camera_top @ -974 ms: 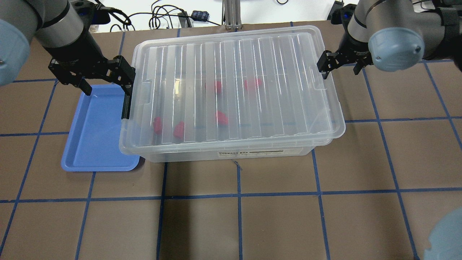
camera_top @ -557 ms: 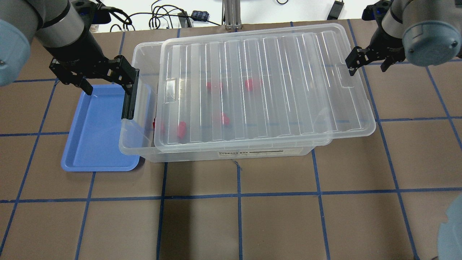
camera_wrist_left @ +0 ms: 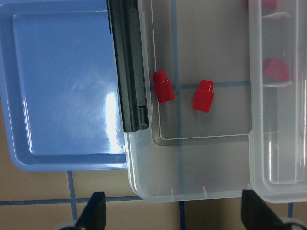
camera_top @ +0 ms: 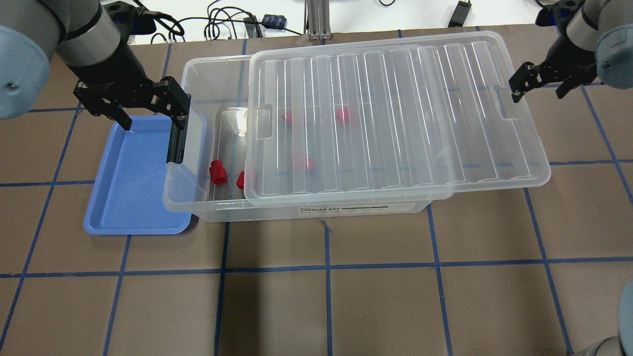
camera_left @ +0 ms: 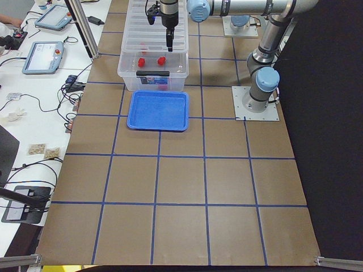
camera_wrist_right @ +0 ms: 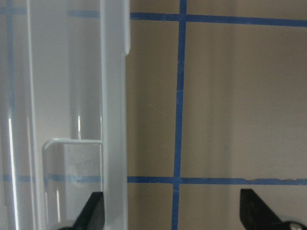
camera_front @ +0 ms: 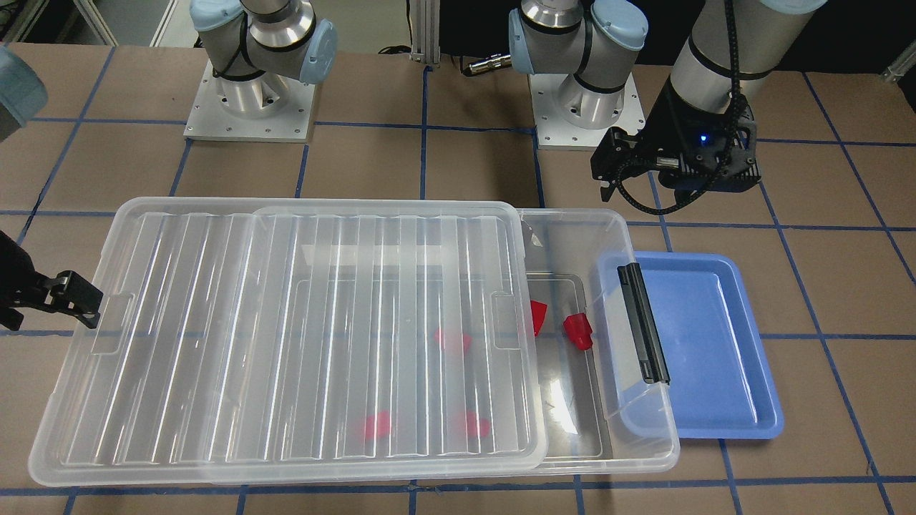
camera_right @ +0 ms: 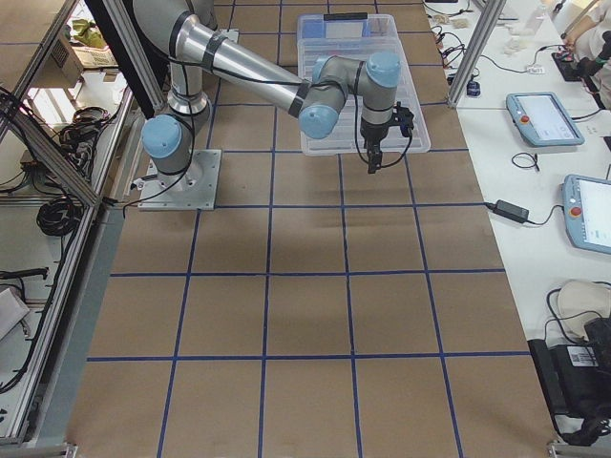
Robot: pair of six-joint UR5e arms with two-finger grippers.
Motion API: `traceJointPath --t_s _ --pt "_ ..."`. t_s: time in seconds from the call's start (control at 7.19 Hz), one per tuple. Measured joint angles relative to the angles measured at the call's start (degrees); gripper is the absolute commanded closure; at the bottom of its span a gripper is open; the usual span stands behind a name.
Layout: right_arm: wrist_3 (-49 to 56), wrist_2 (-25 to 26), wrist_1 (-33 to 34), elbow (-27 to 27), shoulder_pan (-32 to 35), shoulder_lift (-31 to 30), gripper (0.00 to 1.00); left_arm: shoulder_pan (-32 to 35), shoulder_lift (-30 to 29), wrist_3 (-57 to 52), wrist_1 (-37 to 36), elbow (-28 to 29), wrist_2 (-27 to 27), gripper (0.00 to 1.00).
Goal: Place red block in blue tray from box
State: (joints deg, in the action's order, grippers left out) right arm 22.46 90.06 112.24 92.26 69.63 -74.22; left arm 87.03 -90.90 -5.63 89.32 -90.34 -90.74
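The clear box [camera_top: 184,200] sits mid-table with its ribbed lid [camera_top: 395,113] slid partly off to the right. Two red blocks [camera_top: 217,173] [camera_wrist_left: 203,96] lie uncovered at the box's left end. Three more show dimly under the lid [camera_top: 342,115]. The empty blue tray [camera_top: 128,198] lies against the box's left side. My left gripper [camera_top: 148,111] is open and hovers over the box's black latch [camera_top: 175,143] and the tray's edge. My right gripper [camera_top: 540,89] is open at the lid's right edge, which lies between its fingers [camera_wrist_right: 91,213].
The box's left rim [camera_wrist_left: 144,158] and the latch [camera_wrist_left: 128,72] stand between the uncovered blocks and the tray [camera_wrist_left: 62,86]. The lid overhangs the box on the right. Cables lie beyond the table's far edge [camera_top: 222,22].
The lid has slid further right along with my right gripper, uncovering the two red blocks at the box's left end. My left gripper has barely moved.
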Motion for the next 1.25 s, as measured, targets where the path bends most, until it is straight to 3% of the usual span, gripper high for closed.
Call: traceJointPath --t_s 0.7,1.25 --pt "3.4 0.0 -0.1 0.0 -5.3 -0.1 0.0 1.2 -4.6 -6.3 -4.6 -1.5 1.3 0.0" --pt "5.4 0.0 -0.2 -0.2 -7.7 -0.3 0.0 4.2 -8.7 -8.8 -17.1 -8.6 1.3 0.0"
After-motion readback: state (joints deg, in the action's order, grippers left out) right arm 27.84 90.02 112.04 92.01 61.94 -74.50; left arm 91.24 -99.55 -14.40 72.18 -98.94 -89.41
